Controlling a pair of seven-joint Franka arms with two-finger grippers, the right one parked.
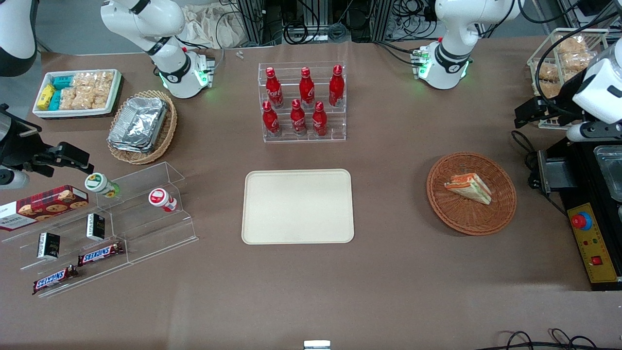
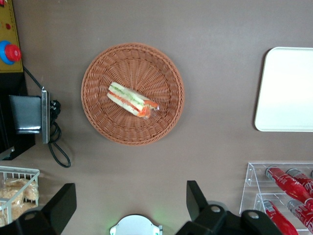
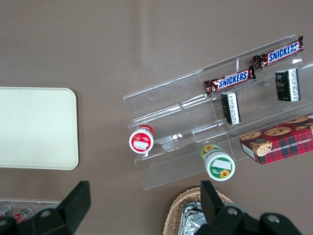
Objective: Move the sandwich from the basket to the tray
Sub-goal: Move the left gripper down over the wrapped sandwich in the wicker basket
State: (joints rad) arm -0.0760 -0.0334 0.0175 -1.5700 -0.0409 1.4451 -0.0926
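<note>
Your gripper (image 2: 129, 205) hangs high over the table, well above the basket (image 2: 100, 117) and a bit farther from the front camera than it, fingers (image 2: 61, 208) spread wide apart, holding nothing. In the front view your left arm's hand sits at the working arm's end of the table, near the wire rack of snack bags (image 1: 566, 53).

Counts:
- one sandwich (image 1: 469, 187), lying on its side in the middle of the basket, filling edge showing
- one basket, round, reddish-brown
- one tray (image 1: 297, 206), cream, mid-table, well apart from the basket, nothing on it
- six red bottles (image 1: 300, 99) in a clear stepped stand, three per row, farther from the front camera than the tray
- two Snickers bars (image 1: 99, 253), two small dark boxes, two round tubs (image 1: 163, 199), one cookie box (image 1: 41, 206) on clear shelves at the parked arm's end
- one tan basket with foil containers (image 1: 141, 124)
- one white tray of packets (image 1: 77, 92)
</note>
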